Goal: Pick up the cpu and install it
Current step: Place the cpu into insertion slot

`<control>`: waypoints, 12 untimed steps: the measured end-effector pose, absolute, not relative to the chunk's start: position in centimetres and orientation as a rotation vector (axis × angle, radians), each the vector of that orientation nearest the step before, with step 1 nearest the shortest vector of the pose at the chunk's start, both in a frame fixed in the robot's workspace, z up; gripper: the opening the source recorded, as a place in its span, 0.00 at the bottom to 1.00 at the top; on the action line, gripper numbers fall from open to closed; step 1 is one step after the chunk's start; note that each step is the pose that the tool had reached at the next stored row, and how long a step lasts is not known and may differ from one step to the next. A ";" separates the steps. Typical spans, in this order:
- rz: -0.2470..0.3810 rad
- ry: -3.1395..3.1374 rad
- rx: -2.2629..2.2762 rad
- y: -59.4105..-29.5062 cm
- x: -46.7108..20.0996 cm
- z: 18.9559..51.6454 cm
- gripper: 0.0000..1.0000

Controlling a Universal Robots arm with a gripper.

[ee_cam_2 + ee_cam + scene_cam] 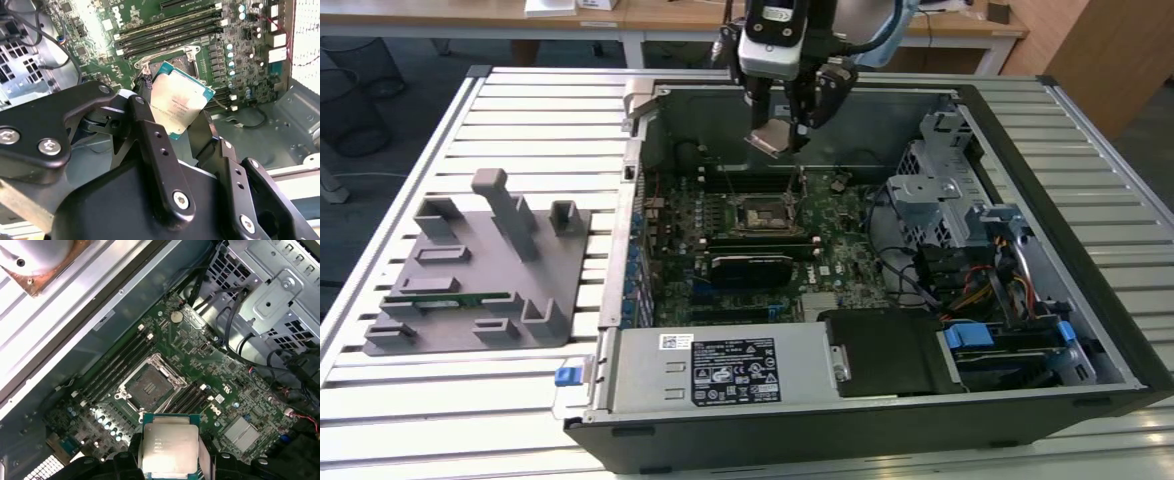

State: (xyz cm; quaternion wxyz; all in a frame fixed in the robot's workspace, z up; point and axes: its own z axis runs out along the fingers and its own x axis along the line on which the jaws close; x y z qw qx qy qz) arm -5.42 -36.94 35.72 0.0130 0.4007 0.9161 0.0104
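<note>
Table (494, 130): slatted grey metal is being seen from 7 to 4 o'clock in the exterior view.
Desks (674, 14): pale wooden tops are being shown at 12 o'clock.
Floor (414, 80): dark carpet is being glimpsed at 10 o'clock.
Wooden panel (1107, 50): being seen at 2 o'clock.

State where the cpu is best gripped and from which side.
By two opposite thin edges, coming in edge-on: the cpu is a flat square, so its edges give parallel faces. The gripper pinches it that way now, over the motherboard.
</note>
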 end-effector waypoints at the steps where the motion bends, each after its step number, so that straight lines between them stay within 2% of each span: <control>1: 0.032 2.846 1.267 -36.9 -5.4 35.7 0.54; 12: 0.029 2.746 1.468 -36.8 -5.4 35.5 0.54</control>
